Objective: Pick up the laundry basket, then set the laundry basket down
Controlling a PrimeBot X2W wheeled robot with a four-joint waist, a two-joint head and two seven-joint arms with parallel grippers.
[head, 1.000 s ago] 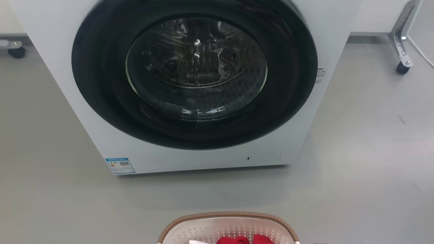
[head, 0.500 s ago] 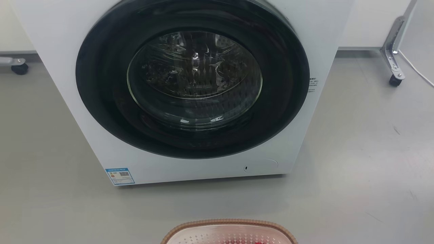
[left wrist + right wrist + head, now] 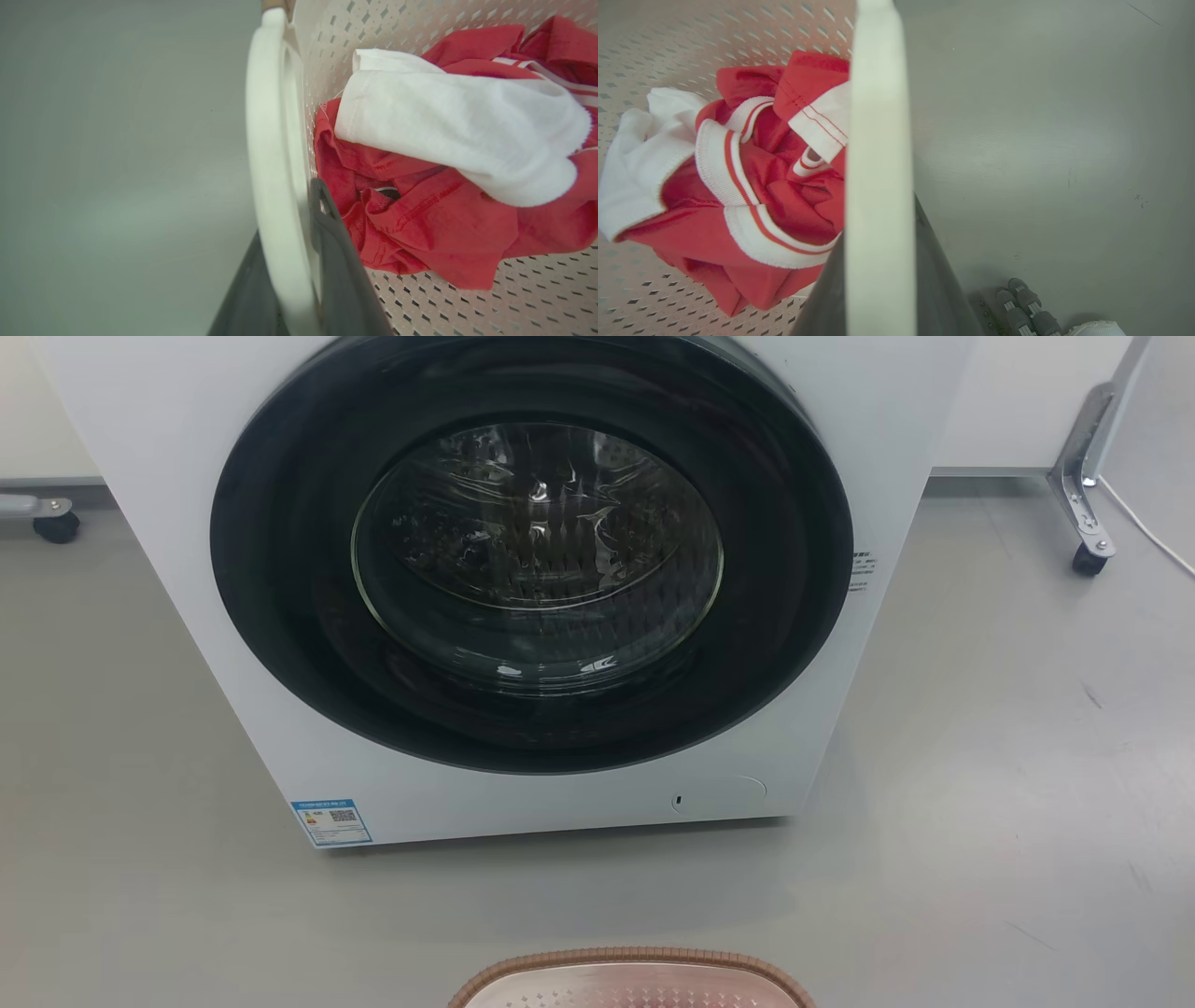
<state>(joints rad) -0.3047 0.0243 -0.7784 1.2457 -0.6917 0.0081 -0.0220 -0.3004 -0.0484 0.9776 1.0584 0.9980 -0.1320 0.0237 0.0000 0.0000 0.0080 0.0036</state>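
Observation:
The laundry basket (image 3: 635, 961) shows its brown woven-look rim and a strip of cream perforated wall at the bottom edge of the head view, in front of the washer. In the left wrist view my left gripper (image 3: 289, 280) is shut on the basket's white side handle (image 3: 271, 163), one dark finger on each side of it. My right gripper (image 3: 880, 280) is shut on the other white handle (image 3: 878, 140) in the same way. Red clothes (image 3: 420, 224) and a white garment (image 3: 458, 126) lie inside the basket.
A white front-loading washer (image 3: 532, 597) with its dark round door shut stands on the grey floor just beyond the basket. A metal leg on a caster (image 3: 1083, 476) and a white cable (image 3: 1148, 532) are at the far right, another caster (image 3: 56, 527) at the far left.
The head camera has shifted, so the washer sits lower in the picture. Less of the basket shows at the bottom edge, and its clothes have dropped out of the head view.

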